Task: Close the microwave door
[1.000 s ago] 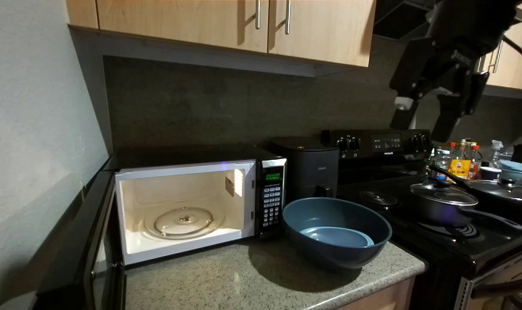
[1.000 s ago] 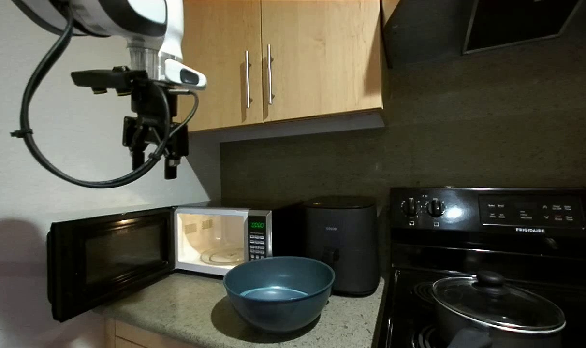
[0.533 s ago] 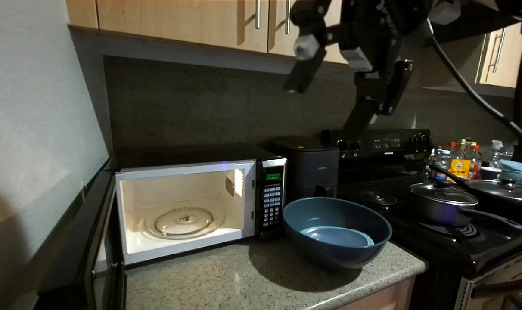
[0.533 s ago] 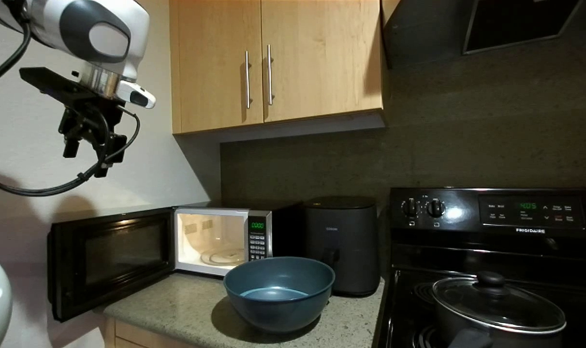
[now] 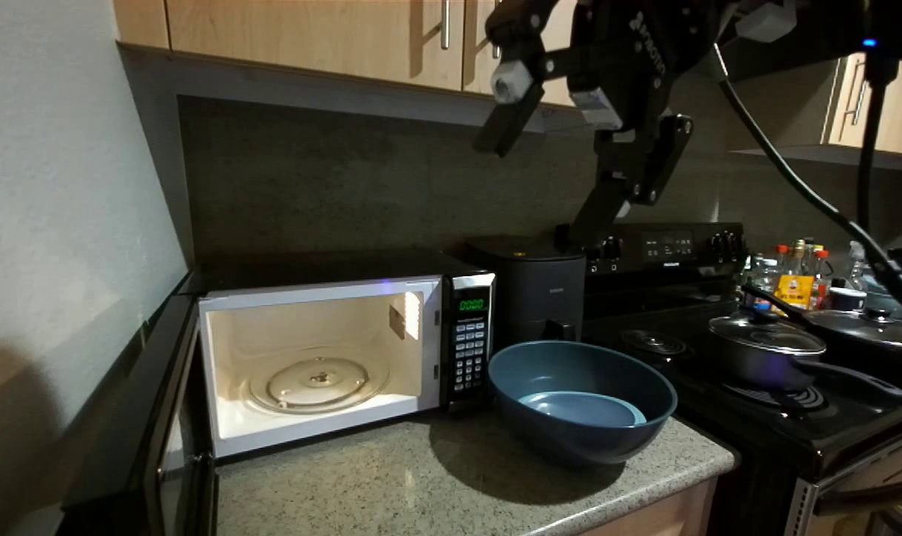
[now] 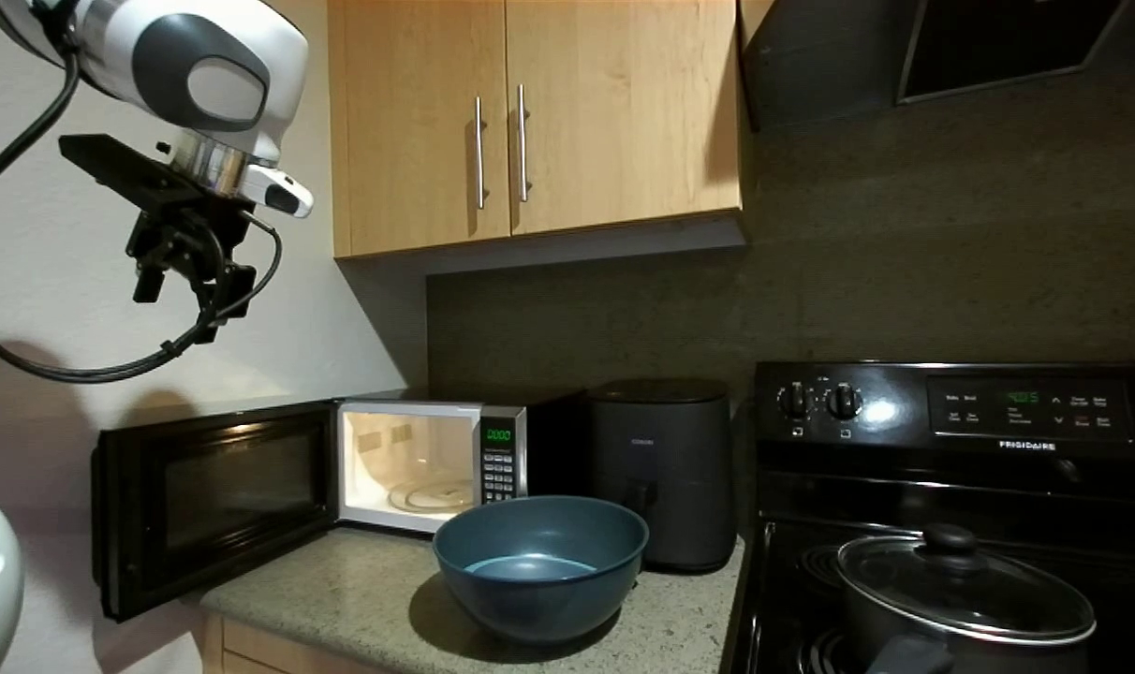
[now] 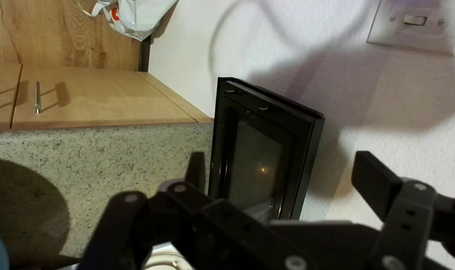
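The microwave door (image 5: 131, 424) stands wide open, swung out to the left of the microwave (image 5: 430, 357) and close to the wall. In an exterior view, the inner face of the door (image 6: 230, 496) shows with its dark window, and the microwave (image 6: 479, 468) has its lit interior and turntable showing. My gripper (image 5: 542, 182) is open and empty, high above the counter. It hangs tilted above the door in an exterior view (image 6: 175, 310). In the wrist view, the door (image 7: 299, 142) lies beyond the spread fingers of the gripper (image 7: 282, 167), not touched.
A blue bowl (image 5: 585, 372) stands on the counter (image 5: 332, 491) before the control panel. A black air fryer (image 6: 661, 477) stands beside the microwave. A stove with a lidded pot (image 6: 965, 590) is to the right. Upper cabinets (image 6: 614, 122) hang above. A wall (image 7: 392, 150) is behind the door.
My gripper has moved left in both exterior views and tilted over the last second, with only a slight shift in the last half second. The microwave door has not moved.
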`<state>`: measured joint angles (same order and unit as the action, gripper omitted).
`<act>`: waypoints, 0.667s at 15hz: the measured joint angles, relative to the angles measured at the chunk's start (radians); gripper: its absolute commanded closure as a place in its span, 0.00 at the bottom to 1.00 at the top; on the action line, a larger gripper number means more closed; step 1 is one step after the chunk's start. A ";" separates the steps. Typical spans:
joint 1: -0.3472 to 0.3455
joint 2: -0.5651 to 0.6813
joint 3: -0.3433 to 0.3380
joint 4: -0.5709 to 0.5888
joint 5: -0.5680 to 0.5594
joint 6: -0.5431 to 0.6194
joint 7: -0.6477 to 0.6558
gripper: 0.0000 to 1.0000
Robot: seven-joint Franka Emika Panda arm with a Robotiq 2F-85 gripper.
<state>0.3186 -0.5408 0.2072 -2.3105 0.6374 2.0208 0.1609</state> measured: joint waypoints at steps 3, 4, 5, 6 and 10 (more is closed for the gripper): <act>0.003 0.027 0.033 0.007 0.012 0.008 0.000 0.00; 0.007 0.049 0.050 0.016 0.023 0.019 0.000 0.00; 0.012 0.077 0.065 0.027 0.035 0.030 0.000 0.00; 0.016 0.109 0.080 0.040 0.044 0.040 0.000 0.00; 0.024 0.258 0.125 0.107 0.050 0.083 0.000 0.00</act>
<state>0.3430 -0.2831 0.3323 -2.2037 0.6869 2.1036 0.1609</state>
